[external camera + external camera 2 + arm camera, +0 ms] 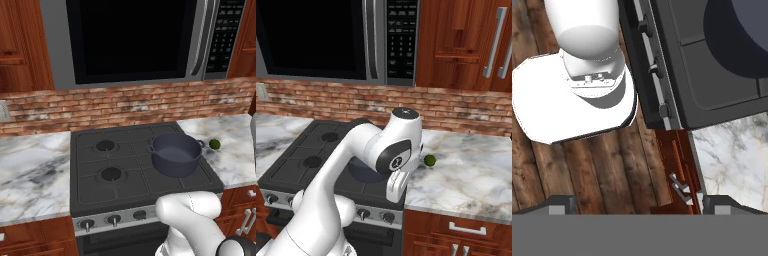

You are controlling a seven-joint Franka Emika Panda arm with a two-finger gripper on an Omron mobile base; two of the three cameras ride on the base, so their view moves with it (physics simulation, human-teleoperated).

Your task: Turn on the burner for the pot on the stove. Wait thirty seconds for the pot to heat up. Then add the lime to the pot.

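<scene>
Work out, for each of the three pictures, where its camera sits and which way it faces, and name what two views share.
Left base view: behind the arm's left, facing the stove, pot and lime; white arm at lower right.
Right base view: behind the arm's right, same stove; arm crosses from lower left.
Hand view: on the hand, looking down at the stove's front strip of knobs, gripper open.
Shared: both base views show the lime on the marble counter.

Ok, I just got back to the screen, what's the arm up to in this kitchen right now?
Nothing is being handled yet. The gripper is open and empty, hanging in front of the stove near its right front corner, above the knobs. The pot sits lidless on the stove's right side, with nothing visible inside. The lime lies on the marble counter just right of the pot, untouched.
</scene>
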